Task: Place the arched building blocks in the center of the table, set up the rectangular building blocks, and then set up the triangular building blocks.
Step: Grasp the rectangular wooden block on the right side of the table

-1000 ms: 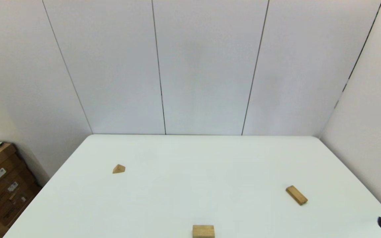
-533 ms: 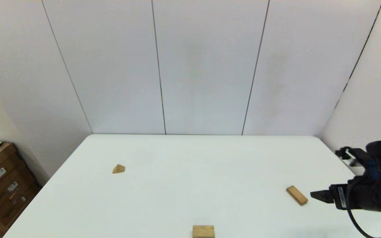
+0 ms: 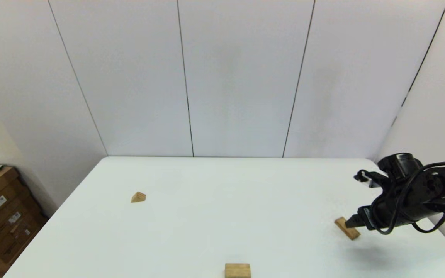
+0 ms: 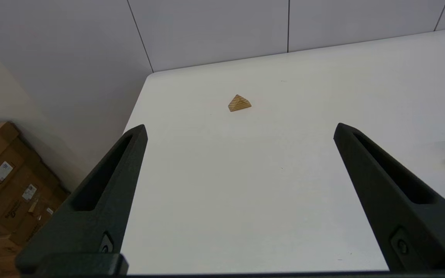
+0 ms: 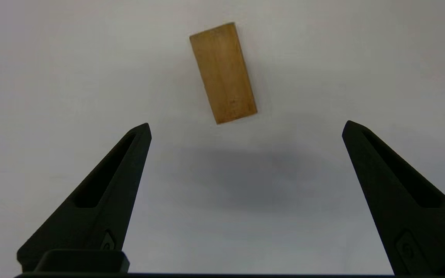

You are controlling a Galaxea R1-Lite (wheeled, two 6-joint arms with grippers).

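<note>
Slab (image 5: 223,72) lies flat near desk (image 3: 222,216) right edge w/ right hand (image 5: 245,127) spread just above; risk: fingertips skid it away if descent isn't centered on its narrow sides.

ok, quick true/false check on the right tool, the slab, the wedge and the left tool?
1. The right tool is open above the slab. True.
2. The slab is gripped and lifted off the table. False: it lies flat on the table, untouched.
3. The wedge sits on the robot's left side of the table. True.
4. The left tool is shut on the wedge. False: it is open and the wedge lies well beyond it.
5. The chunky block is stacked on the slab. False: it sits alone at the near edge.
</note>
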